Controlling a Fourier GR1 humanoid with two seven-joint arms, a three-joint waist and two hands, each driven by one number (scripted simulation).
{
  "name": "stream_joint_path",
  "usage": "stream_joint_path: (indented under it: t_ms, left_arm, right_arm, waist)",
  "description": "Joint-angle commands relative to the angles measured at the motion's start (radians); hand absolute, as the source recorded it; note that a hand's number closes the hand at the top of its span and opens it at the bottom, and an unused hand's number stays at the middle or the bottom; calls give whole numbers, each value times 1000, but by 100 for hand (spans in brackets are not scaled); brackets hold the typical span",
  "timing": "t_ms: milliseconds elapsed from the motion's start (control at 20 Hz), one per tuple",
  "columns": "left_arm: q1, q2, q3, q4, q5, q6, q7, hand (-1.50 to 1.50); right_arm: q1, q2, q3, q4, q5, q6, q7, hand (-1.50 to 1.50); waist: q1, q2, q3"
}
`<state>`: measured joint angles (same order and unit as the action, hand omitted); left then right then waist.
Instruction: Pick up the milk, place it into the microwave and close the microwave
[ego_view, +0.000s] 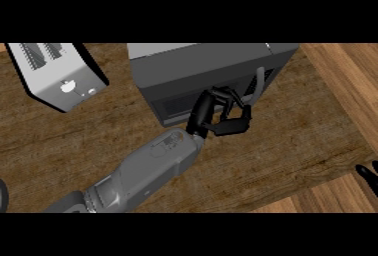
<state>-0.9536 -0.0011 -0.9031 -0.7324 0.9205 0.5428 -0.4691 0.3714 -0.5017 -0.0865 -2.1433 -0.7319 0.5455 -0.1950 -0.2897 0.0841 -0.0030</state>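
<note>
The dark grey microwave (207, 70) stands at the top middle of the counter, its door shut as far as I can see, with a pale handle (258, 85) on the front's right side. My left hand (221, 112) reaches in from the lower left and sits against the door front just left of the handle, fingers and thumb curled with nothing visible inside them. No milk shows anywhere. Only the fingers of my right hand (365, 175) show, straight and resting at the right edge.
A silver toaster (59, 75) stands at the top left. The dark wooden counter (74, 145) ends at a slanted edge on the right, beyond which lies lighter wood (347, 70). A dark curved shape (2, 195) touches the left edge.
</note>
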Motion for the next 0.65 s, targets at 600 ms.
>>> stream_joint_path:
  t_ms: [600]
  left_arm:
    - [-61, 1, 61, 103, 84, 35, -93, 150]
  right_arm:
    - [-4, -28, 14, -41, -39, 9, 32, -150]
  waist:
    - [-9, 9, -1]
